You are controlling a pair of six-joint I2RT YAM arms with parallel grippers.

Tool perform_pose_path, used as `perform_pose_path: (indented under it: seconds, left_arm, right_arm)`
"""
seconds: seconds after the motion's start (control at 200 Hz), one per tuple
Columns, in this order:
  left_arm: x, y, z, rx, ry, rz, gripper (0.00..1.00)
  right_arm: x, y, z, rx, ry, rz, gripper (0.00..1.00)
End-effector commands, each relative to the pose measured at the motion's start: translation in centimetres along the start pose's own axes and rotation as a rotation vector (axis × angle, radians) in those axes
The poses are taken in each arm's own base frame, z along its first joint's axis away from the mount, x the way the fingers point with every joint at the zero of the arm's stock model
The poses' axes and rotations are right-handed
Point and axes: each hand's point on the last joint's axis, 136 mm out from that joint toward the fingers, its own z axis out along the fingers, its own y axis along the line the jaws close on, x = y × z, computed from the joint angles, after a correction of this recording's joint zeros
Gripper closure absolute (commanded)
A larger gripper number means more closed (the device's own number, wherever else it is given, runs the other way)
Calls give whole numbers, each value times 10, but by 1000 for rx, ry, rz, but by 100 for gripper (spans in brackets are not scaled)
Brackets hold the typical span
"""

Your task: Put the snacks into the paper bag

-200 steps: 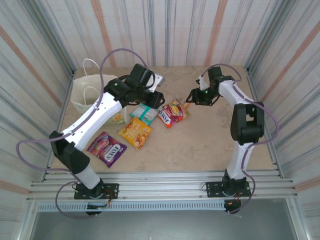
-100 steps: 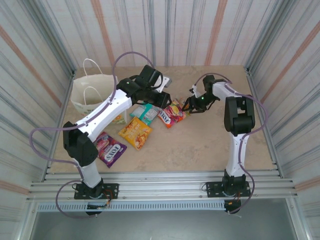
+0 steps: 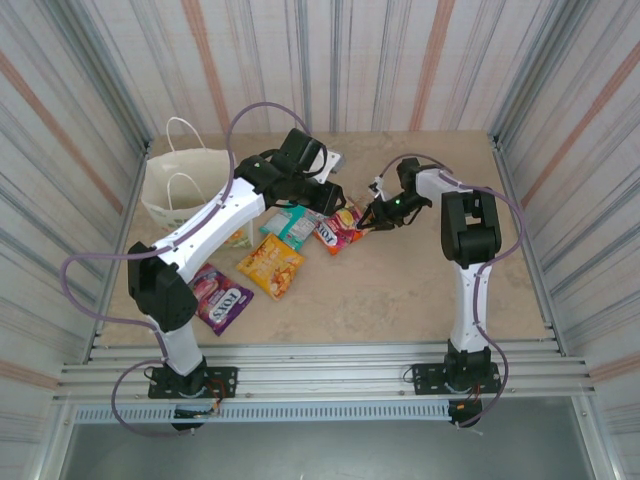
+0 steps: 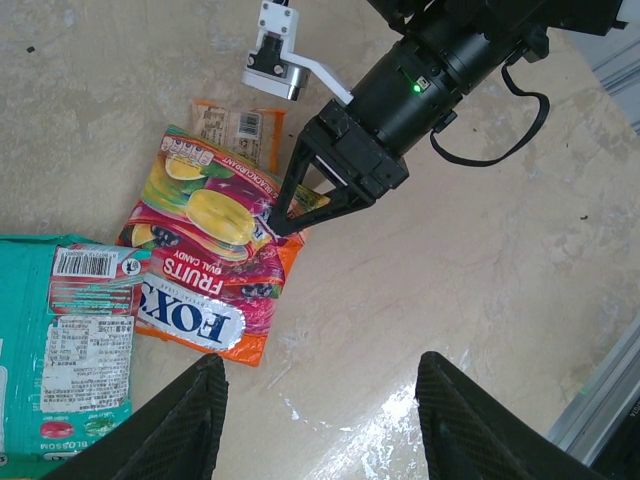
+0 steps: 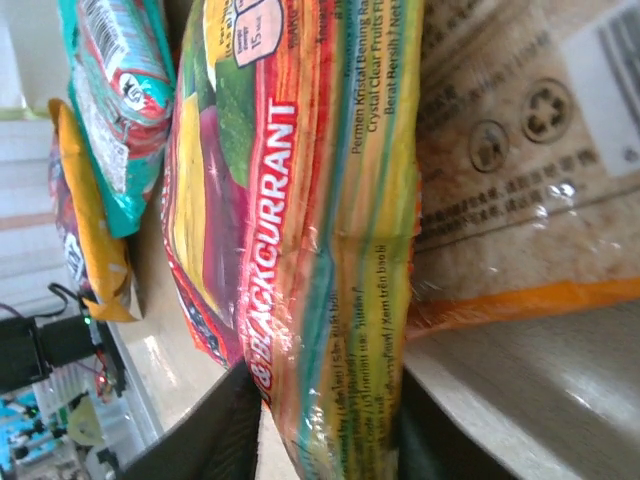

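**Foil-film snack packet: handling and grip point**

The red packet (image 4: pixel 200 270) is thin, glossy film with loose sweets inside. I judge it light, limp and slippery. It will probably sag and swing when lifted, and a shallow pinch could slide off the sealed edge. The flat crimped seam at an end is the safest place to grip, because the filled middle bulges and shifts.

Its print shows yellow, green and purple fruit with "FOX'S FRUITS" lettering, and the trim is orange-red. It lies flat on the table (image 3: pixel 420 290). One end overlaps the orange packet (image 4: pixel 235 125), and the teal packet (image 4: pixel 60 340) lies just beside the other end.

The right gripper (image 4: pixel 275 225) reaches in low from the side. Its jaws are closing on the packet's near edge, and in the right wrist view the film fills the gap between its fingers (image 5: pixel 215 430).

The left gripper (image 4: pixel 322 365) hovers above with its jaws spread and nothing between them.

The yellow-orange packet (image 3: pixel 271 265) and the purple packet (image 3: pixel 213 297) lie nearer the arm bases. The paper bag (image 3: pixel 185 185) stands at the far left corner, well apart from the red packet. I expect that carry to need a firm hold.
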Motion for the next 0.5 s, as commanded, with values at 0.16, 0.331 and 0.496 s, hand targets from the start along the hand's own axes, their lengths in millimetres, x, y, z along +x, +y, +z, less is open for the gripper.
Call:
perform_pose_path:
  seconds: [0.16, 0.331, 0.496]
  left_arm:
    - [-15, -7, -10, 13, -48, 8, 46]
    - [-14, -10, -16, 21, -58, 2, 46]
    - [-14, -15, -24, 37, -76, -3, 46]
  right_arm:
    - [-3, 30, -25, -36, -87, -66, 92]
    - [1, 48, -46, 12, -167, -125, 100]
    - [9, 63, -71, 103, -212, -203, 100]
